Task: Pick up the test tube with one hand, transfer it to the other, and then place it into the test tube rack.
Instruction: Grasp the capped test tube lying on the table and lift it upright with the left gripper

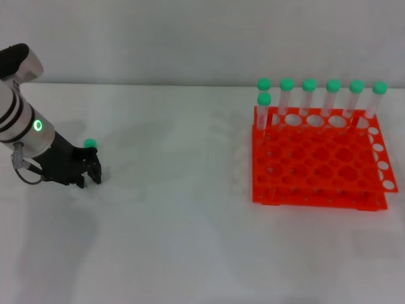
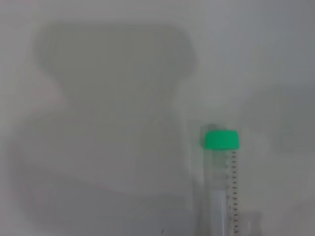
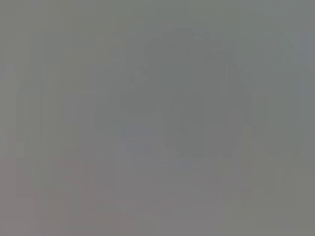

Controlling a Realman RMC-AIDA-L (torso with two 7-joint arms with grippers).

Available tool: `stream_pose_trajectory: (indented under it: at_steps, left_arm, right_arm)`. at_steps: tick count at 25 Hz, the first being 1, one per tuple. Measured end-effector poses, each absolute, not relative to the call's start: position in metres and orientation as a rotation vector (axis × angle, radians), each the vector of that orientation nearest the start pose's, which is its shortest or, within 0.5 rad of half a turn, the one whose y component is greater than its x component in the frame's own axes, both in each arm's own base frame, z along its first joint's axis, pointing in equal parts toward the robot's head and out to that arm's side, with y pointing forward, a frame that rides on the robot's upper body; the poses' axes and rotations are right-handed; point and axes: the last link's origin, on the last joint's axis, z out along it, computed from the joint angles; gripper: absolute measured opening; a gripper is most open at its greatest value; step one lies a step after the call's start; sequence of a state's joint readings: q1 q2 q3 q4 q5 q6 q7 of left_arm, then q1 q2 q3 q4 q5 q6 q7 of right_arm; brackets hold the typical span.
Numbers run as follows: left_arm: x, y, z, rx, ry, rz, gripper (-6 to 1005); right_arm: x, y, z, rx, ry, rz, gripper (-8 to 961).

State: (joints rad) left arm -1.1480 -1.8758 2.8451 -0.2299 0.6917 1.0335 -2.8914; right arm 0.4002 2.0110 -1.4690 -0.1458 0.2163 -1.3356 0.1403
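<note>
Surface: a plain white table point(image 1: 190, 240) against a pale wall; nothing else lies on the near half.
Test tube rack point(image 1: 316, 158): bright orange-red, two tiers, standing on my right side of the table, well apart from my working arm.
Tubes in rack point(image 1: 319, 95): seven green-capped tubes standing upright, six along the far row and one just in front at its left end.
Test tube point(image 2: 220, 187): lying on the table on my left side; in the head view only its green cap point(image 1: 90, 143) shows, just behind my fingers.
Left gripper point(image 1: 88, 171): black, on the silver-white arm with the green ring light, low at the table and right beside the tube.
Left gripper state: my fingers are part open, but I cannot tell whether they have closed on the tube.
Right gripper: not visible in the head view; its wrist view shows only blank grey.
Handling estimate: light, stiff, clear plastic with a smooth round wall, so likely to roll or slip.
Hold point: I judge mid-body, below the cap, best; this leaves the cap end free for the handover.
Task stage: apparently the first pickup.
</note>
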Motion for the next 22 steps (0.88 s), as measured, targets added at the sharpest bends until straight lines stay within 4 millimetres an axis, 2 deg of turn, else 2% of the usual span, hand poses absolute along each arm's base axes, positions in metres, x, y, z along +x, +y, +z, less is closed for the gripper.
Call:
stream_pose_trajectory:
  at_steps: [2, 7, 14, 17, 22]
  left_arm:
    - [-0.273, 0.440, 0.026, -1.716, -1.910, 0.239, 416]
    - [-0.273, 0.439, 0.026, -1.719, -1.911, 0.243, 216]
    - [-0.268, 0.443, 0.020, -1.802, -1.856, 0.202, 192]
    - [-0.258, 0.454, 0.024, -1.851, -1.805, 0.078, 192]
    - [-0.244, 0.476, 0.032, -1.927, -1.656, -0.256, 192]
  right_arm:
    - [0.351, 0.330, 0.080, -1.327, 0.320, 0.703, 873]
    - [0.350, 0.330, 0.080, -1.327, 0.319, 0.704, 873]
    - [0.350, 0.330, 0.080, -1.327, 0.319, 0.703, 873]
    - [0.350, 0.330, 0.080, -1.327, 0.318, 0.704, 873]
    - [0.350, 0.330, 0.081, -1.324, 0.316, 0.707, 872]
